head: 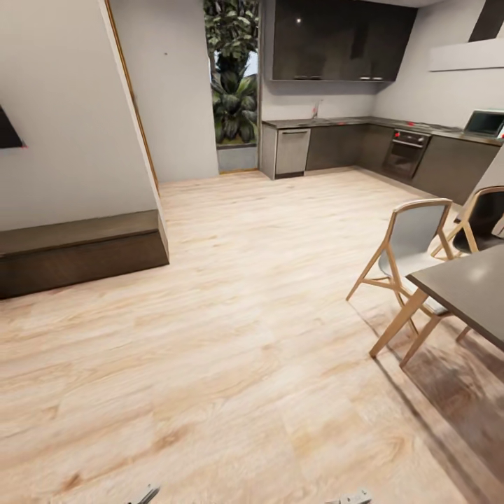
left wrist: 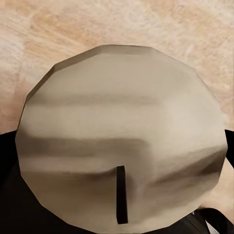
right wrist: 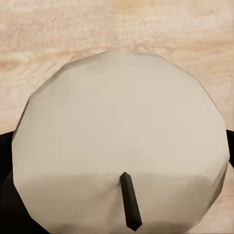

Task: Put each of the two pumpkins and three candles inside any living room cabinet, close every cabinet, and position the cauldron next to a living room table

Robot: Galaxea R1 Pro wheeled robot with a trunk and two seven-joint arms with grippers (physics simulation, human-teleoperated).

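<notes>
A pale grey-beige candle (left wrist: 122,136) with a short dark wick sits right in front of the left wrist camera, end-on, above the wood floor. Dark fingers (left wrist: 9,161) flank its sides, so my left gripper is shut on it. A second candle (right wrist: 119,141), paler, is held the same way in my right gripper, with a dark finger (right wrist: 7,156) at its edge. In the head view a long, low, dark brown cabinet (head: 77,253) stands against the left wall, the part in view shut. The pumpkins, cauldron and coffee table are out of view.
A dark dining table (head: 470,288) and wooden chairs (head: 409,252) stand at the right. The kitchen with glossy dark cupboards (head: 336,42) and an oven (head: 404,152) lies at the back. A white wall corner (head: 143,133) juts out above the cabinet's end. Light wood floor (head: 238,315) stretches ahead.
</notes>
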